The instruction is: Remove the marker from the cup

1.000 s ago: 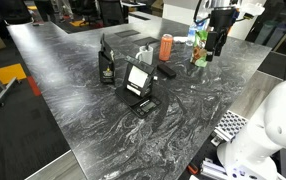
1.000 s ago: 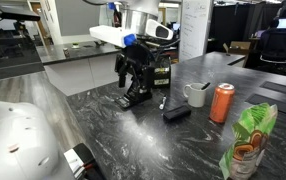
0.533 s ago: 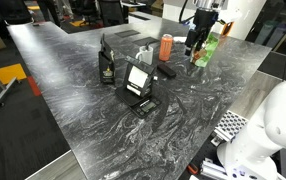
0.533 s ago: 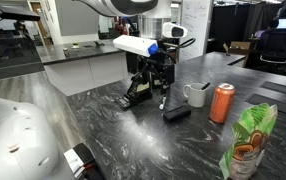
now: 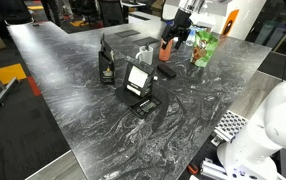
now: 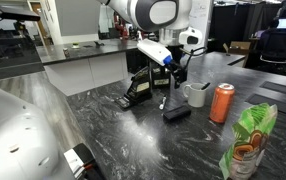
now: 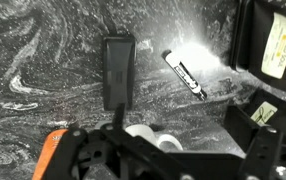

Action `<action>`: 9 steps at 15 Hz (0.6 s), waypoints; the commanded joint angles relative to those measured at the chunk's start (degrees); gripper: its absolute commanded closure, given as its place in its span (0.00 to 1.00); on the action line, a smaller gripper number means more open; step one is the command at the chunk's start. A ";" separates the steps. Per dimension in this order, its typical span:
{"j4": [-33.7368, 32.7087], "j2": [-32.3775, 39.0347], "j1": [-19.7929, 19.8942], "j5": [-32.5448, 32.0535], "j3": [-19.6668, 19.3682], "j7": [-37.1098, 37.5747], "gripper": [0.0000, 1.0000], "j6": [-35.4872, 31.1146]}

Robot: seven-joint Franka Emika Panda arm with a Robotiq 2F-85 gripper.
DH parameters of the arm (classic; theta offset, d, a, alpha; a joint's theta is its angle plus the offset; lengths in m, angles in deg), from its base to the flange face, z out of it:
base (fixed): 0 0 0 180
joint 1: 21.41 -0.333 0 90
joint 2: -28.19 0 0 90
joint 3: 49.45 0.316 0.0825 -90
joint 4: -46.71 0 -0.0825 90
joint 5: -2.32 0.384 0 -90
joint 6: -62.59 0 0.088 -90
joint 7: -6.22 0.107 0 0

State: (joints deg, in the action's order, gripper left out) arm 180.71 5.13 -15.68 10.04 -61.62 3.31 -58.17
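The pale grey cup (image 6: pixel 194 96) stands on the dark marbled table between a black block (image 6: pixel 176 113) and the orange-red can (image 6: pixel 222 102). A thin dark marker (image 6: pixel 205 86) leans out over its rim. My gripper (image 6: pixel 174 88) hangs just beside and above the cup, jaws open and empty. In the wrist view the cup (image 7: pixel 143 137) shows at the bottom edge, partly under my gripper (image 7: pixel 188 162), with the can (image 7: pixel 51 156) beside it. In an exterior view my gripper (image 5: pixel 173 37) is over the can (image 5: pixel 166 47); the cup is visible there.
A white-barrelled pen (image 7: pixel 186 75) lies flat on the table past the black block (image 7: pixel 116 72). A green snack bag (image 5: pixel 204 48) stands by the can. Two black devices (image 5: pixel 138 79) (image 5: pixel 107 61) sit mid-table. The table edge (image 5: pixel 233 100) is nearby.
My gripper has travelled from beside the green bag across to the can and cup and come lower. The cup, marker, can and block have not moved.
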 commanded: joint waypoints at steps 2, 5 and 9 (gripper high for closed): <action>-8.06 9.49 0.87 2.00 2.22 7.77 0.00 -7.70; -12.82 14.56 1.38 -0.03 4.17 16.53 0.00 -11.66; -19.95 21.55 2.10 -7.00 5.22 29.10 0.00 -12.81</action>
State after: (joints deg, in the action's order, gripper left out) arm 166.93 20.60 -15.45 6.91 -57.70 25.30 -70.63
